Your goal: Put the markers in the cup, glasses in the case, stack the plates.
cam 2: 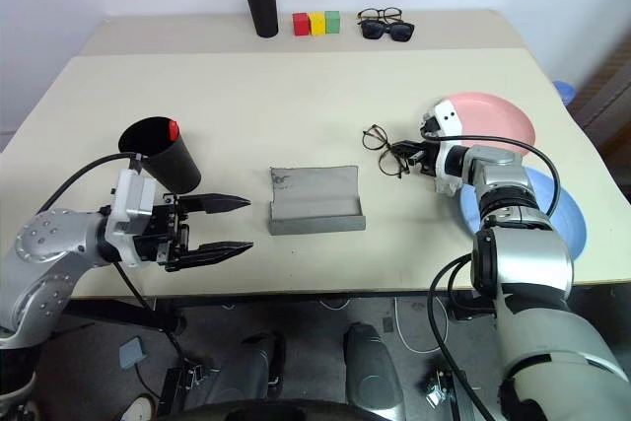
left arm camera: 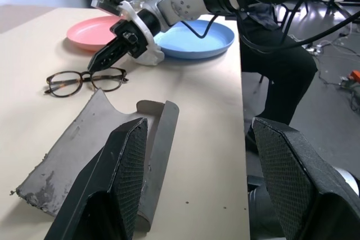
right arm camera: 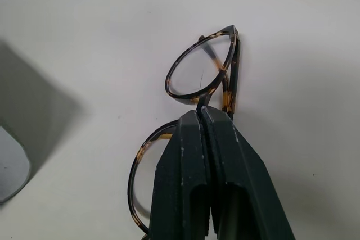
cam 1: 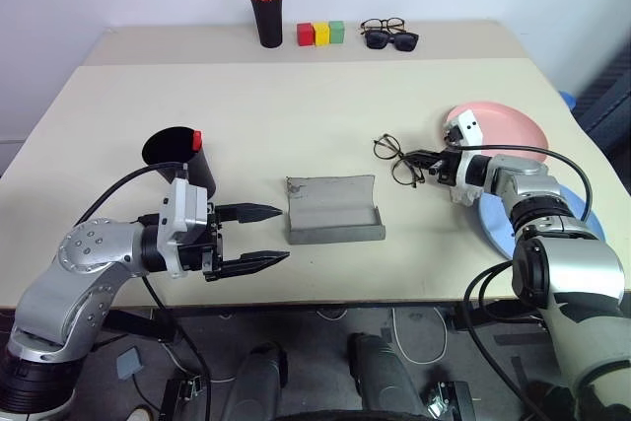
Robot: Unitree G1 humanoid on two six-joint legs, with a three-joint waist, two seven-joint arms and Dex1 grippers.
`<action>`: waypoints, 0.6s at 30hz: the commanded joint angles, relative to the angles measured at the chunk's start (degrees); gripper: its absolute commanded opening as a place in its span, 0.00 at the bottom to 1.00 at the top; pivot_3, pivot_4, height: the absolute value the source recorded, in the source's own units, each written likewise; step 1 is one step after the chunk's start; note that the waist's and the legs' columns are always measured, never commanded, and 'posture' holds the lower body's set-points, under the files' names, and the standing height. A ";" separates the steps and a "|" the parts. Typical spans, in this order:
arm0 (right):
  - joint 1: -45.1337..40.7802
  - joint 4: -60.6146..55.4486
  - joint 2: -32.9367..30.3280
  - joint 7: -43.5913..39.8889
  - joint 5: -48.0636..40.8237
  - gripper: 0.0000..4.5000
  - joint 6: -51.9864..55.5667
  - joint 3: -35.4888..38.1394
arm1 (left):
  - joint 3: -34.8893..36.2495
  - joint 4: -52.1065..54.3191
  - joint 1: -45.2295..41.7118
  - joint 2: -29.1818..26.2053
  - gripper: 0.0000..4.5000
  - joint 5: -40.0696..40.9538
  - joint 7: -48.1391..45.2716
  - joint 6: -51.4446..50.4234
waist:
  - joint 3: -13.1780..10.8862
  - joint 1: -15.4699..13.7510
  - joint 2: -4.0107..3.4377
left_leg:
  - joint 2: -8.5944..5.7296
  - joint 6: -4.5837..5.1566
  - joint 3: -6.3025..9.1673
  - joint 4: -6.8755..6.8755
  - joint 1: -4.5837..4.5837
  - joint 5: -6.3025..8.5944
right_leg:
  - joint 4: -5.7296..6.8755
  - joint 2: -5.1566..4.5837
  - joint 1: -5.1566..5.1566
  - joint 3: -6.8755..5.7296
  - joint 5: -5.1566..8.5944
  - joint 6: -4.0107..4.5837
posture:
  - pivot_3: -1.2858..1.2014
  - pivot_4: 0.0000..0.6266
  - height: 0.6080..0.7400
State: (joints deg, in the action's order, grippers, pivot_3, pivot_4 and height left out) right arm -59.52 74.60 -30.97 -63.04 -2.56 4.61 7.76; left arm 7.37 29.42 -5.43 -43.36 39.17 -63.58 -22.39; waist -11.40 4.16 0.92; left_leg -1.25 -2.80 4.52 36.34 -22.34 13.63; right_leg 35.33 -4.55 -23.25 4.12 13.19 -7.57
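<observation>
- I am holding my right gripper pressed together on the glasses, its two black fingers meeting at the bridge between the lenses, as the right wrist view shows.
- The glasses are sitting on the table, right of the centre, between the case and the pink plate.
- The case is lying open at the middle of the near part of the table, lid laid back toward the far side, with nothing in it that I can see.
- I am keeping my left gripper level near the left front edge, pointing right at the case, with its fingers standing well apart and nothing between them.
- The cup is standing just beyond my left gripper, tilted a little, and a red marker end is poking out at its rim; I cannot tell what else is inside.
- The pink plate is lying at the right edge, and the blue plate is lying nearer to me, partly hidden under my right arm; whether they are overlapping I cannot tell.
- At the far edge, a slim black pen cup is holding a bunch of red and orange markers, three coloured blocks are lined up right of it, and two more pairs of eyewear are lying right of those.
</observation>
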 commanded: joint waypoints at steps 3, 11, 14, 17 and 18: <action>-0.32 -0.65 -0.40 -2.96 -0.30 0.40 1.10 0.04 | -0.35 0.84 -0.18 0.27 0.68 -0.10 -0.15 1.49 | -0.01 -0.03 -0.02 | 0.00 0.00 0.00 0.00 0.00 0.00 | 0.00 0.00 0.00 0.00 0.00 0.00 | 0.52 0.24 1.00; 0.26 -0.54 -0.37 -1.79 0.22 0.99 1.00 -0.32 | -0.45 0.81 -0.10 0.28 0.68 0.02 -0.17 1.35 | -0.01 -0.03 -0.02 | 0.00 0.00 0.00 -0.01 0.00 0.00 | 0.00 0.00 -0.01 0.00 0.00 0.00 | 0.52 0.24 1.00; 0.12 -0.45 -0.04 -1.65 0.18 0.99 1.27 -0.23 | -0.35 0.81 -0.04 0.25 0.68 0.09 0.06 1.30 | -0.01 -0.02 -0.02 | 0.00 0.00 0.00 -0.01 0.00 0.00 | -0.01 0.00 -0.01 0.00 0.00 0.00 | 0.52 0.24 1.00; 0.05 -0.36 0.50 -1.39 0.27 0.99 1.36 -0.27 | -0.20 1.09 0.17 0.24 0.68 0.28 0.38 1.19 | -0.01 -0.01 -0.02 | 0.00 0.00 0.00 -0.01 0.00 0.00 | 0.00 0.00 -0.01 0.00 0.00 0.00 | 0.52 0.24 1.00; -0.01 -0.34 0.81 -1.44 0.29 0.99 1.36 -0.30 | -0.12 1.22 0.33 0.24 0.68 0.31 0.50 1.19 | -0.01 -0.01 -0.02 | 0.00 0.00 0.00 -0.01 0.00 0.00 | 0.00 0.00 -0.01 0.00 0.00 -0.01 | 0.52 0.24 1.00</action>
State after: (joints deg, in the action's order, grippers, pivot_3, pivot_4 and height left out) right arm -59.00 74.61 -30.46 -64.47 -1.99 5.92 7.21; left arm 6.44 29.37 -5.26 -43.17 38.95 -63.43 -21.96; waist -11.41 4.16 0.90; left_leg -1.26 -2.80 4.52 36.32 -22.34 13.63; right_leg 35.33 -4.55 -23.27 4.12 13.19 -7.57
